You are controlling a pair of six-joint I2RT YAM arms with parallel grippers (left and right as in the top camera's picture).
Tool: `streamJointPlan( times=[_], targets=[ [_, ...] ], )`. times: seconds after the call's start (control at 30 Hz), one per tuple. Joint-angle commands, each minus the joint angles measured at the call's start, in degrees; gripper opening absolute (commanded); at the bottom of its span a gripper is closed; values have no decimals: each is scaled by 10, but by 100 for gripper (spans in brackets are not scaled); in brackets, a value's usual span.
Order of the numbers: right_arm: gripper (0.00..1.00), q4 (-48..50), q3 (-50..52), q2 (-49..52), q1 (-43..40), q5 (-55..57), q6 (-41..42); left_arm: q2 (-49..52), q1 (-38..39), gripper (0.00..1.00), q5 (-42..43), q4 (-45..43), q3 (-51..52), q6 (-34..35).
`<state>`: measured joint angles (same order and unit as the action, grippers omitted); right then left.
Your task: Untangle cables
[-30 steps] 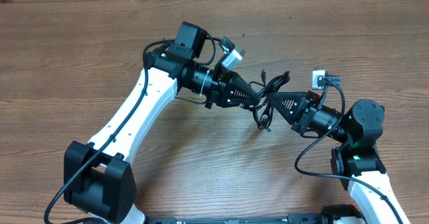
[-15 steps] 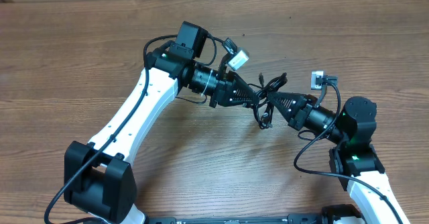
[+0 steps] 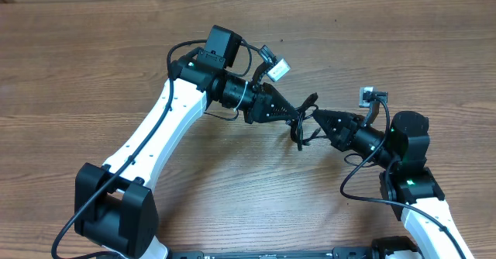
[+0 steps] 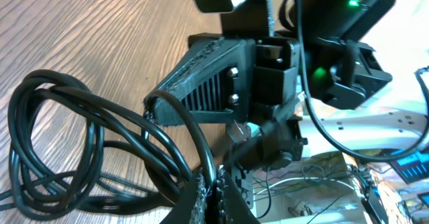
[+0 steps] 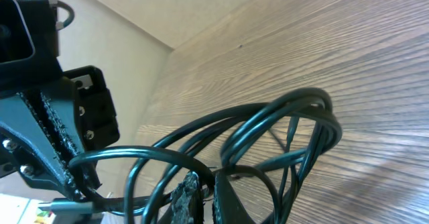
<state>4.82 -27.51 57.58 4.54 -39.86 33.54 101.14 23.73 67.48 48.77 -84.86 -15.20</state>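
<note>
1. Risk, judged: both grippers are pinching the same knot of cables (image 3: 304, 129) almost tip to tip. Pulling apart from here is likely to be tightening the tangle, though a slack strand is arching between the two holds.
2. Risk, judged: the cords are looking thin and smooth. A hard tug may be slipping a strand out of either pinch and dropping the bundle onto the table (image 3: 387, 50).
3. Risk, judged: with the tips this near, any inward drift is inviting a finger-to-finger knock.
4. Left gripper (image 4: 211, 198): its fingers are drawn nearly together and clamping a black strand that is arching up between them. No gap is showing beyond the cord itself.
5. Right gripper (image 5: 203, 198): its fingers are likewise closed down, pinching a strand at the bundle's near edge. Which cable that is cannot be told.
6. Cables: they are bunching in several overlapping loops between the two grippers, near the table's centre in the overhead view. The larger loops are trailing toward 6 o'clock from the pinch point, and a short one is poking toward 12 o'clock. In the left wrist view the lower loops appear to be hanging above the wood. No plug ends are showing clearly.
7. Arms: the left is reaching in from 10 o'clock of the bundle, the right from 4 o'clock.
</note>
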Motion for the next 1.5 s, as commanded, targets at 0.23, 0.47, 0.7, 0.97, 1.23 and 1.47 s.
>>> streamJointPlan(
  times=[0.23, 0.47, 0.7, 0.97, 1.23, 1.47],
  targets=[
    [4, -38, -11, 0, -10, 111, -26, -19, -1, 4, -2, 0, -17, 37],
    [4, -53, -11, 0, -10, 113, -28, -19, -1, 4, -2, -11, -17, 51],
    [12, -37, -11, 0, -10, 93, -23, -19, -3, 4, -2, -60, -17, 206],
    [54, 13, -11, -11, -15, 38, 14, -19, -32, 4, -54, -113, -17, 492],
    [60, 82, -11, -51, -21, -45, 83, -19, -64, 4, -91, -113, -17, 705],
    [62, 116, -11, -69, -19, -115, 148, -19, -67, 4, -122, -113, -17, 759]
  ],
)
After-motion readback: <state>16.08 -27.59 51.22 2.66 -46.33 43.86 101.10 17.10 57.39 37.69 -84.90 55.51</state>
